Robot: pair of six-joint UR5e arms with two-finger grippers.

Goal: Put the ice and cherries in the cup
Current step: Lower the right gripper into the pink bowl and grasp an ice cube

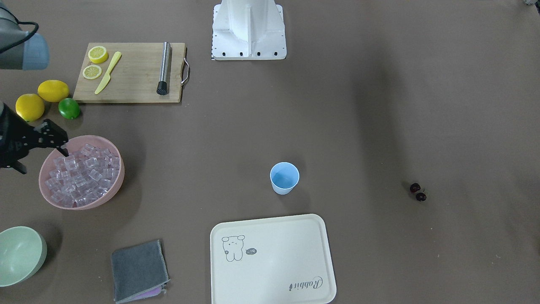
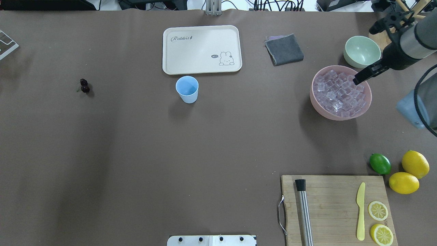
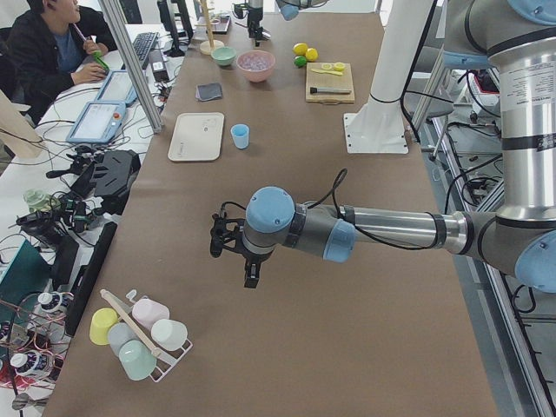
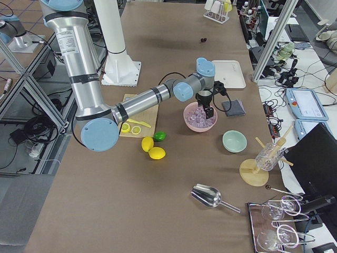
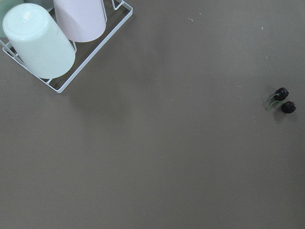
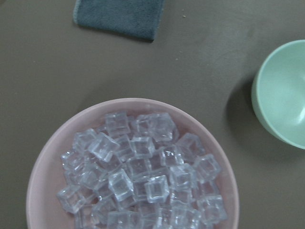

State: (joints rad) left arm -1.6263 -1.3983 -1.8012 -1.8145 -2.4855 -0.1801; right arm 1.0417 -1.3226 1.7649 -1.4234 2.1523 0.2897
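Reaching for ice (image 2: 338, 94): right gripper (image 2: 357, 80) above the pink bowl (image 2: 336, 116).
Next it must lower and pinch one cube. Its jaws' state cannot be told, nor the left gripper's (image 3: 230, 248). The cup (image 2: 187, 89) stands empty on the table (image 2: 218, 143); the cherries (image 2: 84, 85) lie close together.

One blue cup (image 1: 284, 177). Two cherries (image 1: 418, 192). Ice cubes (image 1: 82, 173): heap, too many to count, all in one pink bowl (image 1: 121, 175). One green bowl (image 1: 21, 253), one tray (image 1: 274, 261), one grey cloth (image 1: 138, 270), one cutting board (image 1: 135, 76). On board: one yellow knife (image 1: 108, 72), one metal rod (image 1: 164, 67), two lemon halves (image 1: 98, 54). Two whole lemons (image 1: 53, 90), one lime (image 1: 68, 108).
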